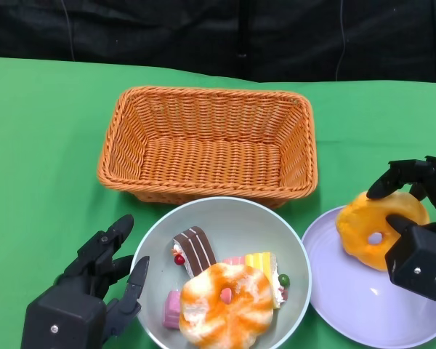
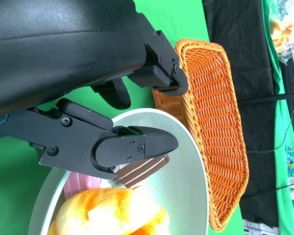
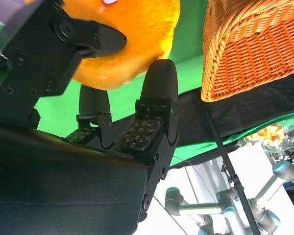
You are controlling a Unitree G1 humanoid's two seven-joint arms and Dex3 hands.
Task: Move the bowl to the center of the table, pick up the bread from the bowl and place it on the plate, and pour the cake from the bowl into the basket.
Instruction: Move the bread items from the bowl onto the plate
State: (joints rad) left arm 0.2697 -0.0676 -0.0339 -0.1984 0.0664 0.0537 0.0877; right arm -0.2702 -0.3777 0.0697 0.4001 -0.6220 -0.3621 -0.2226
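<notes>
With the bowl (image 1: 219, 273) at 6 o'clock of the basket (image 1: 207, 143), the right hand (image 1: 416, 233) pinches one bread (image 1: 378, 227) over the plate (image 1: 363, 294); release appears next, the left hand (image 1: 87, 294) idling, fingers spread.

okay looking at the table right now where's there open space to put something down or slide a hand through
Bare green cloth lies left of the basket and behind it, up to the dark backdrop. The basket's floor is bare too. It is crowded in front: bowl, plate and basket nearly meet, with the left hand beside the bowl and the right hand holding bread over the plate.
</notes>
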